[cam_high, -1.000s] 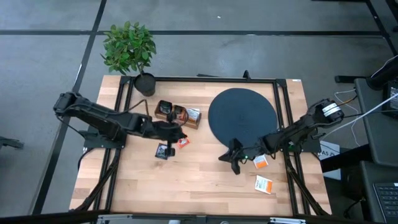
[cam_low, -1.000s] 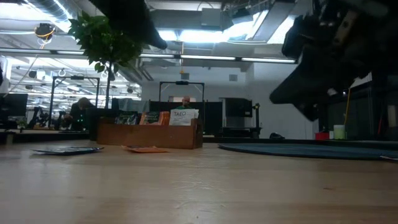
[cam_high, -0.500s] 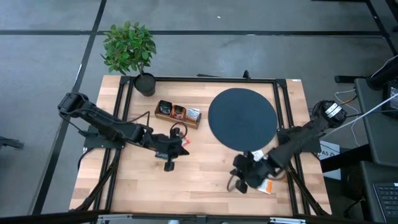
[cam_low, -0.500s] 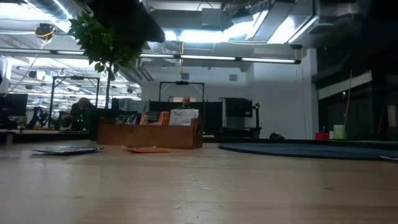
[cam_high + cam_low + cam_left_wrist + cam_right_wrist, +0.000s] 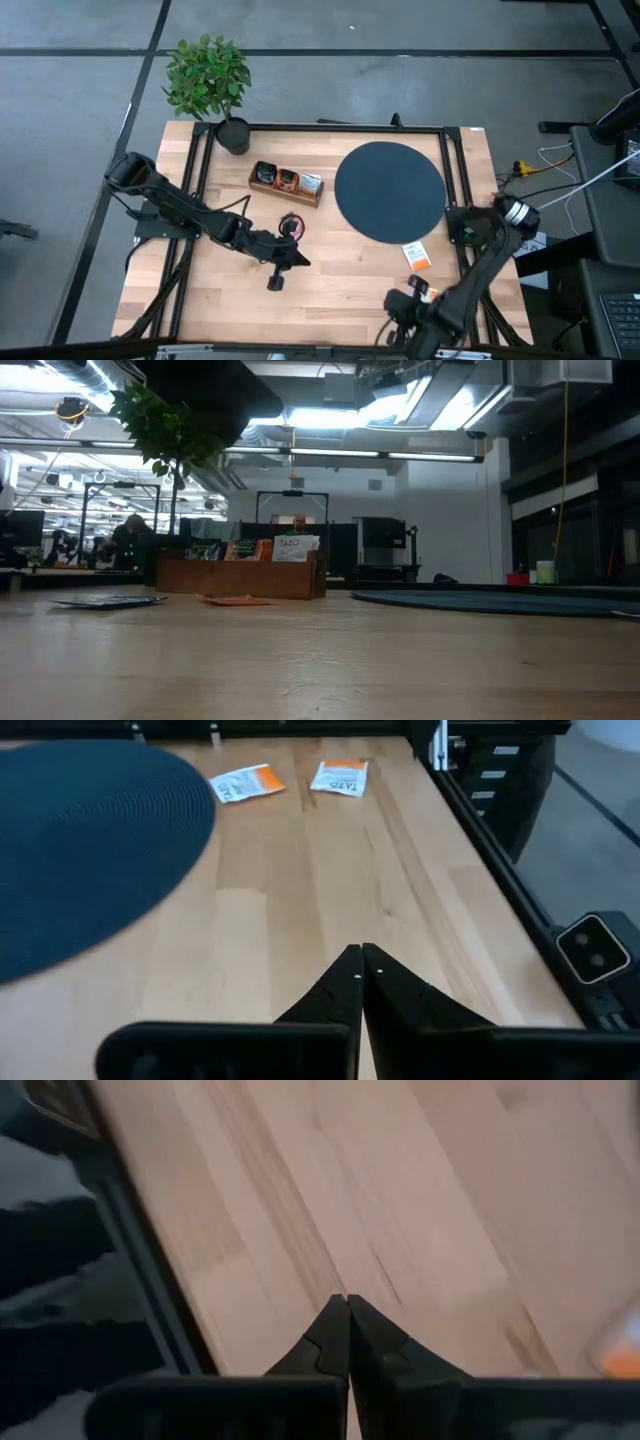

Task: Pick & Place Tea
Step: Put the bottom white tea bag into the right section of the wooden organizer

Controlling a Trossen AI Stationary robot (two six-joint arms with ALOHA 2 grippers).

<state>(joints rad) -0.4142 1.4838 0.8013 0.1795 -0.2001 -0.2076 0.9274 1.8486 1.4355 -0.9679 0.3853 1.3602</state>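
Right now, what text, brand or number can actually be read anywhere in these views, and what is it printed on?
"TAZO": white sachet standing in the wooden tray, low view.
"TAZO", partly legible: white-and-orange sachet lying on the table, left wrist view.
Sachet beside it: print also partly legible as "TAZO".
No other readable text.

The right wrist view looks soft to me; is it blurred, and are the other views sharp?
Right wrist view: the wooden table is smeared, an orange patch unreadable. Left wrist view: sharp, print on two tea sachets legible. Low view: ceiling lights glare and the near tabletop is soft. High view: even light, sharp.
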